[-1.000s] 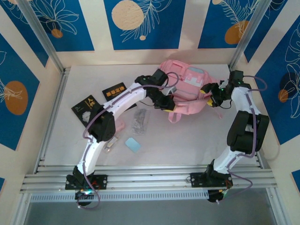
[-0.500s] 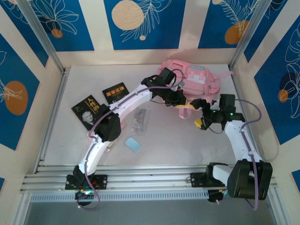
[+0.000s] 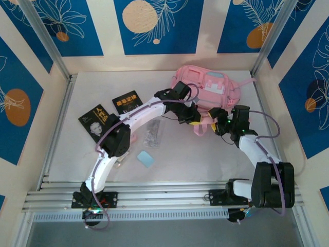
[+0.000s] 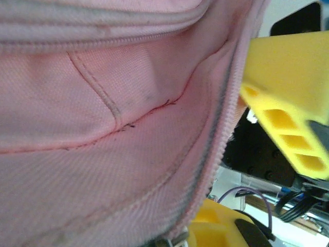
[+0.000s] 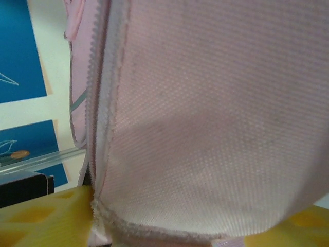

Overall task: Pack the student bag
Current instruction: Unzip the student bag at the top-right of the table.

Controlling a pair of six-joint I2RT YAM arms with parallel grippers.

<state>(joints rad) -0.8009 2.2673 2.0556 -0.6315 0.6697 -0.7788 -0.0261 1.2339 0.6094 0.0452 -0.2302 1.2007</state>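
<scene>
The edge of the pink backpack is clamped by the left hand, while its fabric is straddled by the right hand, spread apart just beside.

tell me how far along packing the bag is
Nothing looks packed yet. The left pincer is shut on the large soft pink fabric backpack's zipper edge; the right pincer has fabric between its fingers. Two black books and a clear packet lie on the white table.
</scene>
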